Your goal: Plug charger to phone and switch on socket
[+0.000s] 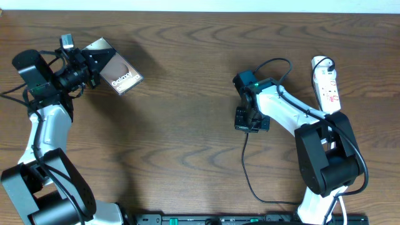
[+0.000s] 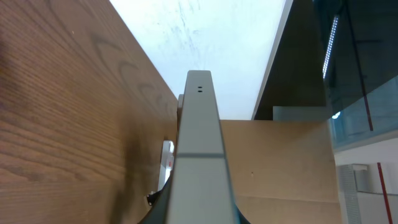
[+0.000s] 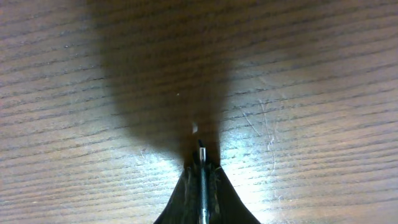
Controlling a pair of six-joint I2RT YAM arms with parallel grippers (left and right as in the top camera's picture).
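My left gripper [image 1: 92,62] is shut on the phone [image 1: 120,73] and holds it tilted above the table's far left, with the brown patch and white "Galaxy" lettering facing up. In the left wrist view the phone [image 2: 199,155] shows edge-on as a grey slab between the jaws. My right gripper [image 1: 250,122] points down over the table's middle right, shut on the charger's plug tip [image 3: 201,148], which sticks out just above the wood. The thin black charger cable [image 1: 244,164] trails toward the front edge. The white socket [image 1: 327,84] lies at the far right, behind the right arm.
The brown wooden table [image 1: 187,137] runs under both arms. A black rail [image 1: 250,219] lies along the front edge. The right arm's base [image 1: 328,162] stands at the front right and the left arm's base [image 1: 44,194] at the front left. Cardboard [image 2: 286,168] shows beyond the table.
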